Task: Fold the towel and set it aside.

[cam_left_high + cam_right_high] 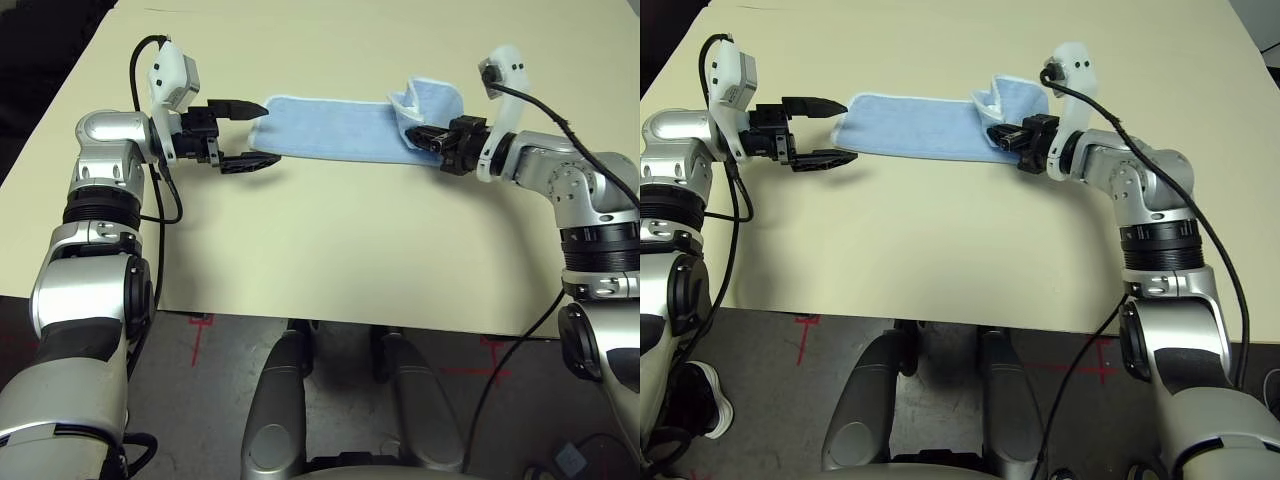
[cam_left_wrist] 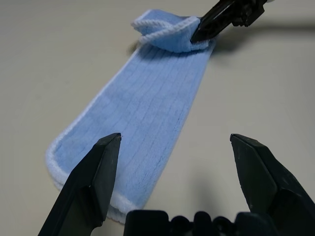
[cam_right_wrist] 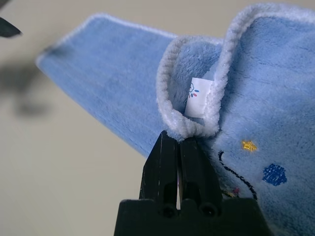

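right pincer (image 3: 178, 147) pinching ribbed terry towel (image 1: 330, 130)

The light-blue terry towel with a white hem (image 1: 330, 130) lies as a folded strip between both hands, its end by the right hand (image 1: 432, 139) lifted and curled.

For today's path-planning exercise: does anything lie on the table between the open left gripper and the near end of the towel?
Nothing visible does. The left gripper stands open right at the towel end, with bare table between them.
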